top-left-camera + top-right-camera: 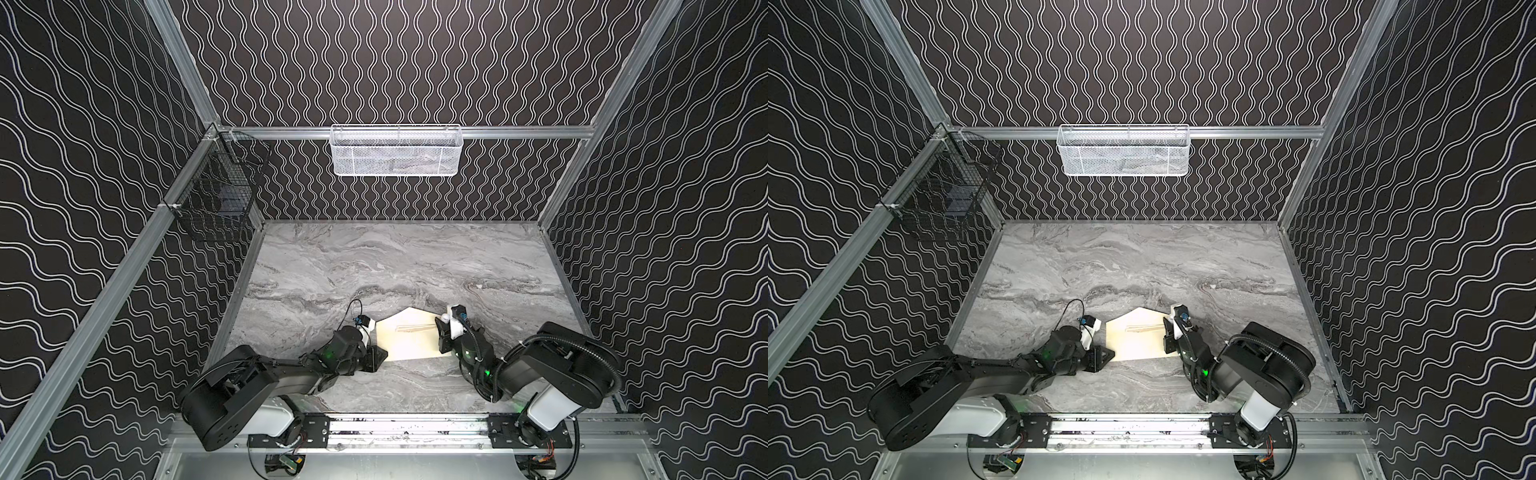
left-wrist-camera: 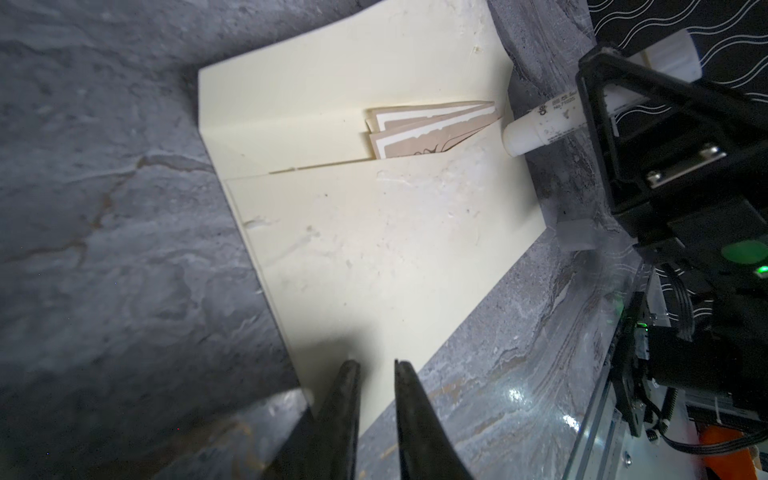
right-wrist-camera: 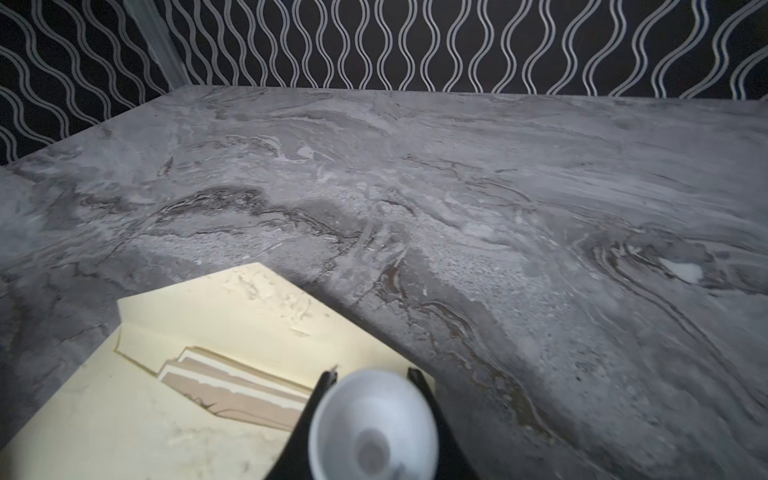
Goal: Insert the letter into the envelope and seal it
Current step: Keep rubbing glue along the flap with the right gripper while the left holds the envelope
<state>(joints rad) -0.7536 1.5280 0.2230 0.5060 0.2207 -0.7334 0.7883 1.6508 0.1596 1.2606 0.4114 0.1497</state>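
Envelope (image 1: 409,340) lies flat on the grey marbled desk (image 1: 374,266), near the front edge and between the two arms, its pointed flap open and spread toward the back wall. The tan letter (image 2: 432,133), folded, sits partly inside the pocket. One bordered end still sticks out of the opening on the side nearer the right arm, as the right wrist view also shows (image 3: 232,395).

The left gripper (image 2: 376,365) hangs over the envelope's near left corner with its two fingers a little apart and nothing between them. Whether they touch the paper cannot be told.

The right gripper (image 3: 372,374) is clamped on a white glue stick (image 2: 536,129). The stick's round tip points down at the envelope's right end, just beside the exposed letter. Whether the tip touches the paper is unclear.
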